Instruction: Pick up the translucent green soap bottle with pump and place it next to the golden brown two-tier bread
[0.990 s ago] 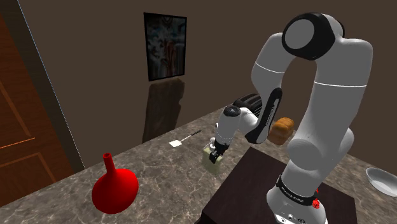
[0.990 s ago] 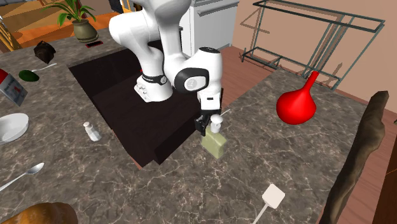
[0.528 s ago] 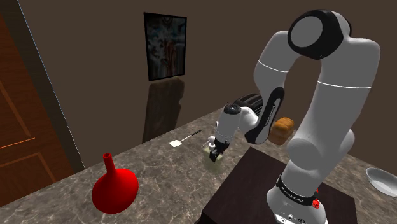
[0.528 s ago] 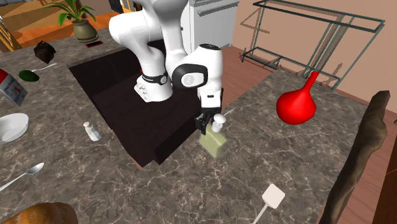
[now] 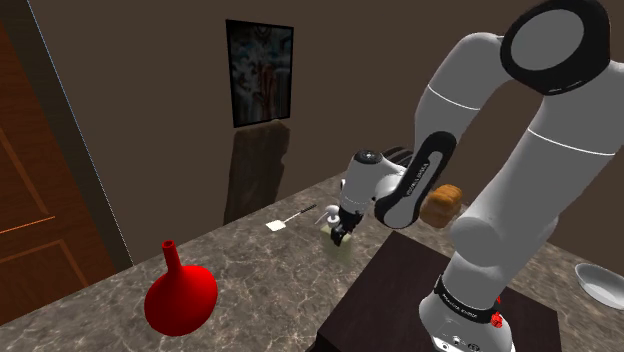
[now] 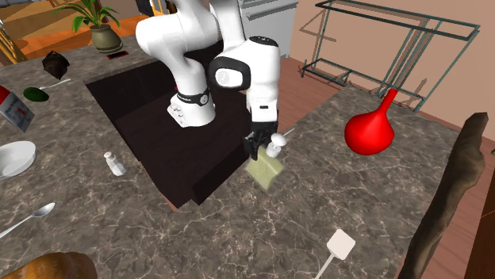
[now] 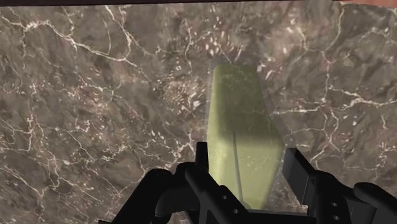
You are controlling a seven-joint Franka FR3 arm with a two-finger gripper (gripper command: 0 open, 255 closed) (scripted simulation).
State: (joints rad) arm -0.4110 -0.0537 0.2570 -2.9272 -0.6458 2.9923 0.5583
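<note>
One red vase with a thin neck stands on the brown marble counter, well away from the gripper on the shoulder view's left. Nearer, a white spatula lies flat on the counter, close to the gripper on that same side. Next comes the black gripper itself, pointing down from the white arm. Its two fingers are clamped on the pale, translucent green soap bottle, one finger on each side of the body near its top. The white pump sticks out beside the fingers. In the second exterior view the soap bottle hangs tilted under the gripper, its base appearing clear of the counter, just off the edge of the dark stand. Beyond the gripper on the shoulder view's right, partly hidden behind the arm, sits the golden brown bread, near the gripper but apart from the soap bottle. Farthest right, a white bowl rests on the counter, well apart from the gripper.
</note>
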